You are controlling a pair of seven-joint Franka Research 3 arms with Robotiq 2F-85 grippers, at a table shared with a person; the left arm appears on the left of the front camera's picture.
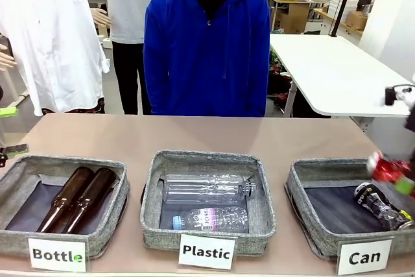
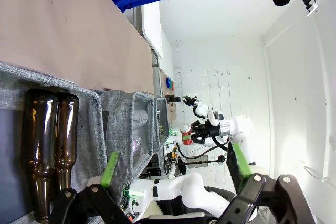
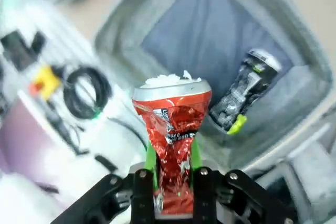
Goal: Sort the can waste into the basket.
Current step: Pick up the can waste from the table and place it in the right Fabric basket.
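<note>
Pinching the crushed red can (image 3: 172, 145) between its pads, the right gripper (image 3: 172, 177) holds it above the near right edge of the Can basket (image 1: 305, 180), apparently ready to drop it beside the black can (image 1: 379, 205) lying inside. Far left, the left gripper (image 2: 173, 169) hovers wide, empty.

open left tool (image 2: 173, 174), two brown bottles (image 2: 50, 145)

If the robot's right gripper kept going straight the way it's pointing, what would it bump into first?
Probably the near wall of the Can basket, led by the crushed red can that the right gripper holds; depth is hard to judge.
</note>
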